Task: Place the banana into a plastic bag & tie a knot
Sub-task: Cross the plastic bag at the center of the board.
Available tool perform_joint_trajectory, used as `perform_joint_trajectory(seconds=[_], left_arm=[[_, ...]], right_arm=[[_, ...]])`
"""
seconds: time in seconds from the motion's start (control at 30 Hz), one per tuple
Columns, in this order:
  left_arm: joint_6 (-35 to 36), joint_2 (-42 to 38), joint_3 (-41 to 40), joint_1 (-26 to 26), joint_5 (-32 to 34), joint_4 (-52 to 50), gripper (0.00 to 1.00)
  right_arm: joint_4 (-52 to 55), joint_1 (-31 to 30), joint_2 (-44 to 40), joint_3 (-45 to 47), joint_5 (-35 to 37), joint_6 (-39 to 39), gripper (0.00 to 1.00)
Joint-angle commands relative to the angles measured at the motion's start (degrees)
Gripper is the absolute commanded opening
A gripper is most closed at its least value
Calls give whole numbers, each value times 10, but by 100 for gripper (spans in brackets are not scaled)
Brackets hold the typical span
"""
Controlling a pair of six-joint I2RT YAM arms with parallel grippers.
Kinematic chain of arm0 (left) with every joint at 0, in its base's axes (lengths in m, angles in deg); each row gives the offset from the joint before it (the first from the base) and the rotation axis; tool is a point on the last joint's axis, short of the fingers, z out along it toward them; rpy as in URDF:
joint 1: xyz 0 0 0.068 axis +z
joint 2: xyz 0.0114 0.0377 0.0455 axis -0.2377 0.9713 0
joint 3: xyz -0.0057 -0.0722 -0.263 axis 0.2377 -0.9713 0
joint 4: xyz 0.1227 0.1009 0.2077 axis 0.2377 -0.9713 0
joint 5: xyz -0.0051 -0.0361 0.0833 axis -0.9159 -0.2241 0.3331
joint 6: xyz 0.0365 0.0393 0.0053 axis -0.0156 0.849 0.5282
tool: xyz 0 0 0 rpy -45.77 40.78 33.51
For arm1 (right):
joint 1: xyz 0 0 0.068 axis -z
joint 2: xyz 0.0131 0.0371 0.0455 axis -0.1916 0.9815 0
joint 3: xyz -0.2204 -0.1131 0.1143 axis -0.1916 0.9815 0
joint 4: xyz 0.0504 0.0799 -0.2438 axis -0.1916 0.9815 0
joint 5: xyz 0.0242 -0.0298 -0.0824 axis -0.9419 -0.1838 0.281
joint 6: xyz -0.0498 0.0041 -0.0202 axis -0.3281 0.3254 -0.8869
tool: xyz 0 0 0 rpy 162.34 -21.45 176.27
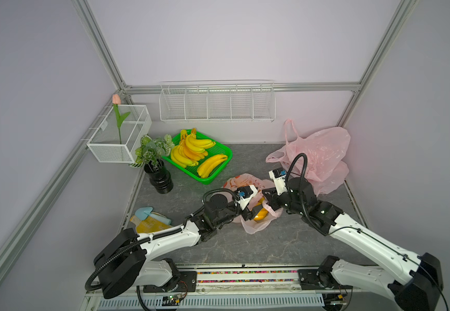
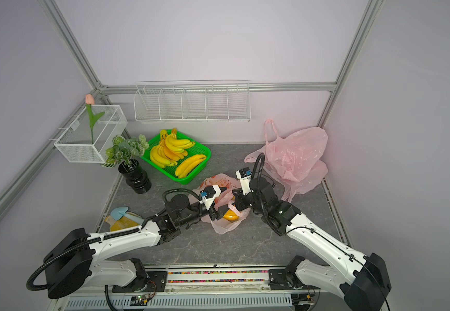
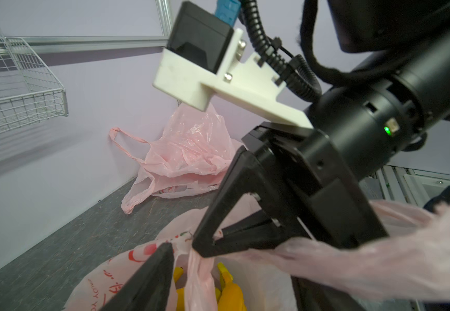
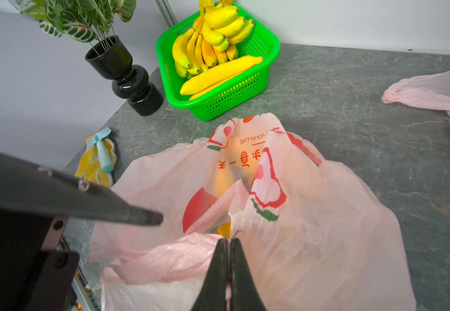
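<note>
With the banana [image 1: 261, 214] already inside the printed bag [image 4: 312, 215] on the bench [image 4: 353, 94], right claw [image 4: 229, 243] is pressed together pinching a twisted handle [image 3: 353, 258], left claw [image 1: 254, 211] spread alongside: best close left low on the opposite handle, leaving slack to cross.

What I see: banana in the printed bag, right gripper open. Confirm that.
The right gripper is shut, not open, pinching the printed bag, as the right wrist view shows. The banana does sit in it.
</note>
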Motion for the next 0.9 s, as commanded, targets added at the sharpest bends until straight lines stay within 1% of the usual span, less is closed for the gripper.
perform_joint_trajectory(seconds=[0.0,0.13,0.23,0.37,0.47,0.63,0.73,0.87], left_arm=[[26,-22,3,-16,15,-21,67],[43,-21,12,-32,34,-35,65],[43,-24,16,-40,46,-33,58],[53,-39,22,-59,65,-43,54],[56,-47,27,-64,60,-59,46],[55,-44,36,-65,54,-71,28],[55,-42,40,-65,54,-73,20],[54,-39,39,-66,67,-77,13]], right_arm=[[-23,-4,6,-2,10,10,7],[-20,-4,13,-11,6,11,7],[-16,-4,14,-11,11,10,7],[-8,-4,12,-12,22,4,7],[-6,-4,10,-12,27,1,7],[-5,-4,12,-16,23,1,7],[-3,-3,12,-18,24,1,7],[2,-4,5,-16,29,-1,7]])
